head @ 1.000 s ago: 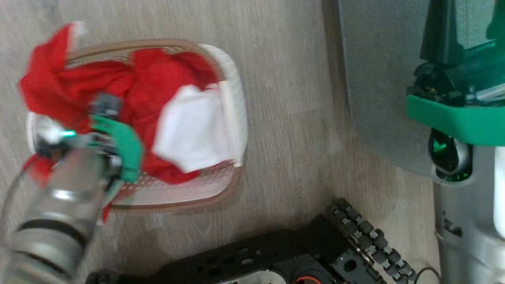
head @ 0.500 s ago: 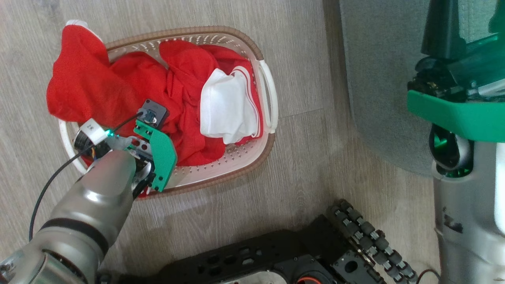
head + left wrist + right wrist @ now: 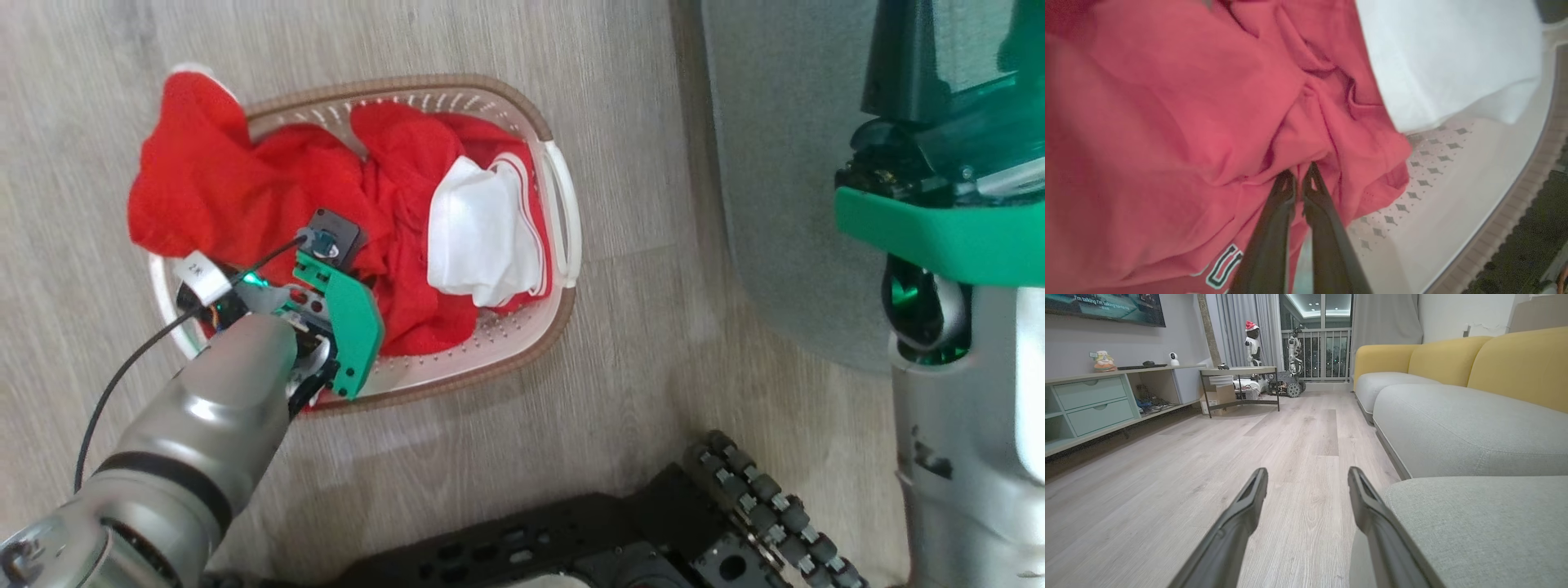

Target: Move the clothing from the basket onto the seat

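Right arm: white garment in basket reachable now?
Probably, after swinging over: right gripper is open, the white garment lies uncovered at the basket's right end, and the left gripper, shut on red cloth, sits beside it.

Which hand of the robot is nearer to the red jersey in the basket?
Left. The left hand is shut on a fold of the red jersey inside the basket. The right hand is open, far from it, above the floor beside the seat.
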You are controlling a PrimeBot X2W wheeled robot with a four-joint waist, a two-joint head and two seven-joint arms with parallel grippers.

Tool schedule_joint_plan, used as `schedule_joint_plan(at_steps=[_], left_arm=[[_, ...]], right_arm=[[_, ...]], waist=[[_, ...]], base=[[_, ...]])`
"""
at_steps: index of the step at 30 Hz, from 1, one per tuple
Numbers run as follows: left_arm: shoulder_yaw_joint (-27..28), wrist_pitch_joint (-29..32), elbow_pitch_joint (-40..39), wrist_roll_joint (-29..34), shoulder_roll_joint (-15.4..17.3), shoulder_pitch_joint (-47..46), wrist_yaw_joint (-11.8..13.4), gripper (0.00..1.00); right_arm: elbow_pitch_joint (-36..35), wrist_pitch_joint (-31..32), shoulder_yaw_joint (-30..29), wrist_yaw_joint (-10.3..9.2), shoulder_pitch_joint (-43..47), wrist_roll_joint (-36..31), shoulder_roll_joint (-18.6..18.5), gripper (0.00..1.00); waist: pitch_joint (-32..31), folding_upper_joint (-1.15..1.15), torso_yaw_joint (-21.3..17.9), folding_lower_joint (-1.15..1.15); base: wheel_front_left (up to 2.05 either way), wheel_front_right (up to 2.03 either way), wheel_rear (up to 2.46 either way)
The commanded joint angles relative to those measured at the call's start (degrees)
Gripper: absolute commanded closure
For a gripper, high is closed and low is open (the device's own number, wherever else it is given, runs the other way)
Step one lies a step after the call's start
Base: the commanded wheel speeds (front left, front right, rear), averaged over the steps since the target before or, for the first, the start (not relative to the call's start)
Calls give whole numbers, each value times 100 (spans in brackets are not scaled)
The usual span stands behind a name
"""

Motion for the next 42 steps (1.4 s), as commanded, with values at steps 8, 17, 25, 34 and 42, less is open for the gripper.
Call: schedule_joint_plan(at_steps=[8, 17, 25, 34, 42], left_arm=[[-130, -316, -230, -436, 1, 136, 7, 100], [-358, -765, -518, -882, -110, 366, 7, 100], [-446, -1291, -878, -1273, -169, 717, 7, 100], [-270, -1577, -1340, -1429, -112, 921, 7, 100], [93, -1618, -2301, -1244, 63, 946, 179, 100]], right_arm=[[17, -35, 18, -2, 255, -74, -18, 0], [317, -35, -22, -2, 572, -145, -18, 0], [613, -35, -88, -2, 1062, -220, -18, 0], [824, -35, -177, -2, 1579, -232, -18, 0], [926, -35, -239, -2, 2121, -121, -18, 0]], waist=[[-646, 0, 185, 0], [-1527, 0, 455, 0], [-2530, 0, 732, 0], [-3416, 0, 1023, 0], [-4074, 0, 1313, 0]], base=[[0, 0, 0], [0, 0, 0], [0, 0, 0], [0, 0, 0], [0, 0, 0]])
